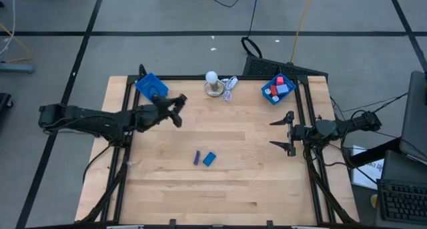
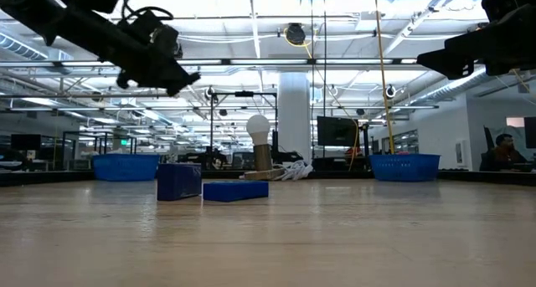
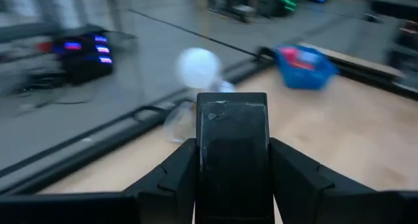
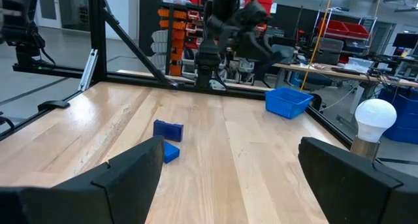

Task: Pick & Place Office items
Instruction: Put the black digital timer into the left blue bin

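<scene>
Nearest the front edge, mid-table, two office items lie loose: a purple block and a blue block just beside it, with only a small gap between them. Neither gripper is on them.

Risk, as I judge it: w/ the two sitting that close, a descending finger could catch the neighbour and shove it off, or trap both at once. Coming in from either side also means a long reach.

Right gripper waits at the right edge, fingers spread wide, nothing between them, aimed across the table toward the blocks.

Left gripper hangs above the table, farther back on the left, arm stretched in from the left side, near the empty left tray. Its wrist view shows a dark grey block pinched between the fingers; if the grip is shallow it could slip en route.

At the back: white bulb on its base, then the right tray w/ red and light-blue pieces already inside.
</scene>
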{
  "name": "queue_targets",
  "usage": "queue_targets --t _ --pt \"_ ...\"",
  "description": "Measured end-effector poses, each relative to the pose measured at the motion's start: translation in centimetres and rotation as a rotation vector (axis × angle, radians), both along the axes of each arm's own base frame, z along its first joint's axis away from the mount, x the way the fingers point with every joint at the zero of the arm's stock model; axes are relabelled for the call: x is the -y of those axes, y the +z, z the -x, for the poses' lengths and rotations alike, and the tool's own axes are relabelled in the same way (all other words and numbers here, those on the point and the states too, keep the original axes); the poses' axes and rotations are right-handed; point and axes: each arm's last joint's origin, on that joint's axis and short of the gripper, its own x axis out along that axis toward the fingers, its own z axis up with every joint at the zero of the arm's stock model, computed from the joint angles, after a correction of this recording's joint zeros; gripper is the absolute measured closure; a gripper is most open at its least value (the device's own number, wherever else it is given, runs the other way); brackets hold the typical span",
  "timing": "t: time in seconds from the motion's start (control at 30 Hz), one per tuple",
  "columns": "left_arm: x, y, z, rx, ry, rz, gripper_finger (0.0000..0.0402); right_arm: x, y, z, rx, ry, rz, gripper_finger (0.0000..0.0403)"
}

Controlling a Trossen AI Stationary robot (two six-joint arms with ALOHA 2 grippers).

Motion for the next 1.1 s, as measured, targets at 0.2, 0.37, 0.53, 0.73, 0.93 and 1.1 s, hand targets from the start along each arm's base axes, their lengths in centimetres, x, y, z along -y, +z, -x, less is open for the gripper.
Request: queue_targets --t 0.2,0.37,0.53,0.73,0.93,1.1 --pt "-1.1 1.0 1.8 0.101 0.355 -0.014 0.0249 0.0 0.0 0.0 0.000 0.000 0.000 0.0060" --pt "-2.5 0.5 3.1 0.151 0.667 -0.016 0.0249 0.0 0.0 0.0 0.000 0.000 0.000 0.0060" --pt "-4.7 -0.6 4.2 0.194 0.810 0.068 0.0249 0.0 0.0 0.0 0.000 0.000 0.000 0.0060" --pt "-7.8 -1.7 5.1 0.181 0.820 0.215 0.0249 0.0 0.0 0.0 0.000 0.000 0.000 0.0060" --pt "-10.4 -3.8 6.1 0.112 0.849 0.376 0.0249 0.0 0.0 0.0 0.000 0.000 0.000 0.0060" --pt "-11.5 -5.7 6.2 0.028 0.895 0.425 0.0249 0.0 0.0 0.0 0.000 0.000 0.000 0.0060"
